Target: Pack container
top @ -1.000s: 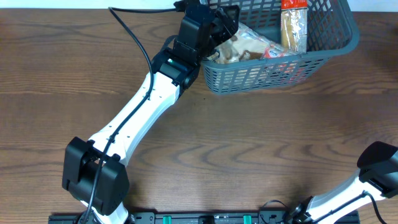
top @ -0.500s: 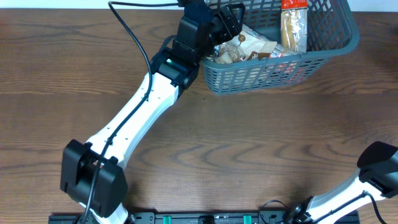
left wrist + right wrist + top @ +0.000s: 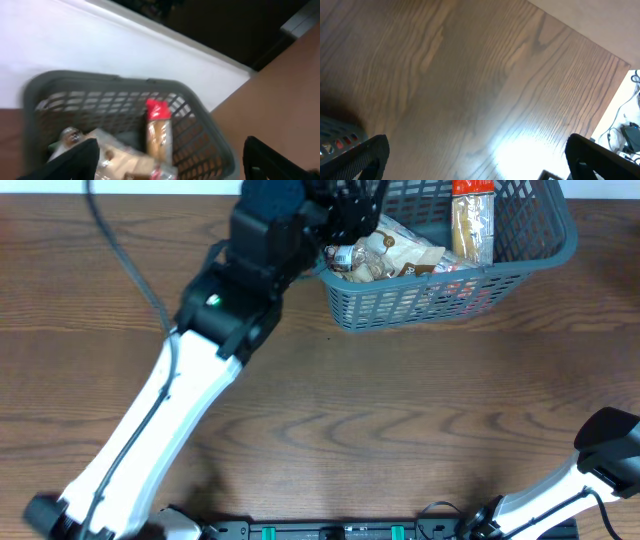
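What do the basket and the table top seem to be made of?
The container looks like moulded plastic, matte grey-blue: lattice walls and thick rim in one colour. The table looks like wood or wood-pattern laminate: brown grain lines, and some sheen where light reflects.

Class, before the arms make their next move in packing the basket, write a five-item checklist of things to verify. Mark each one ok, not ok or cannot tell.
1. Left gripper empty: ok. Its jaws are wide apart with nothing between them.
2. Right gripper free: ok. Its jaws are apart above the table.
3. Container upright on the table: ok.
4. Red-topped packet and clear snack packet inside the container: ok.
5. Left gripper clear of the container's rim: cannot tell. In the overhead view it overlaps the container's left corner.
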{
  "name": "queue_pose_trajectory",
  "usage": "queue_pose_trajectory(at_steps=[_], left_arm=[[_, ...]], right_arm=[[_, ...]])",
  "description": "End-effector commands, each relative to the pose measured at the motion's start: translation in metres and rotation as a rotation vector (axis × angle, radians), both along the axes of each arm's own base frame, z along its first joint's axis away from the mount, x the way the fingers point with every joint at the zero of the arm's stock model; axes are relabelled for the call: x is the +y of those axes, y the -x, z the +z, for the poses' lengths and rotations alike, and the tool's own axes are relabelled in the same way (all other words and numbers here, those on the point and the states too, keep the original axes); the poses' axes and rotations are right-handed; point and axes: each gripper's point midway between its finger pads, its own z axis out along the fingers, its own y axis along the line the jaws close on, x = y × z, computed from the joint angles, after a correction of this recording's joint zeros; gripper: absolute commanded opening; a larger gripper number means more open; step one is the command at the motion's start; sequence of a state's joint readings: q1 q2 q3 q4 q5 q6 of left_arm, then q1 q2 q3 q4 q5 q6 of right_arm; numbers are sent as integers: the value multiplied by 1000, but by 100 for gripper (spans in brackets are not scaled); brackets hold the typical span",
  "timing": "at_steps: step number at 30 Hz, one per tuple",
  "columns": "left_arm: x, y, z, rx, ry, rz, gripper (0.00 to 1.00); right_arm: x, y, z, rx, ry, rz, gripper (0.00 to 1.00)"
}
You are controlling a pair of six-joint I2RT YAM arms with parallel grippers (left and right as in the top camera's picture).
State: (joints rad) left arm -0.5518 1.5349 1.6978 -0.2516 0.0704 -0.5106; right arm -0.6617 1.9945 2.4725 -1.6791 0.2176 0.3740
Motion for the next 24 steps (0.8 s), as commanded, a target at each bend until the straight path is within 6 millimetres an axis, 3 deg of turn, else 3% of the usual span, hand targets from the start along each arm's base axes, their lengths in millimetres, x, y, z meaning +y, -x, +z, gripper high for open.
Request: queue_pose_trajectory(at_steps=[1,6,10,14,20,24], left_arm=[[33,20,30,-84,-87,84,81],[88,67,44,-77,-189,200,81],[133,110,35,-7,-267,284,81],[160,152,24,57,-291,285,82],[198,205,-11,185,-404,299,82],[244,231,-40,328,-479,475,82]], right_arm=[[-4,5,0,5,6,-21,99],[-4,5,0,5,6,-21,99],[-4,5,0,5,6,-21,99],[-4,5,0,5,6,-21,99],[-4,5,0,5,6,-21,99],[-4,5,0,5,6,-21,99]])
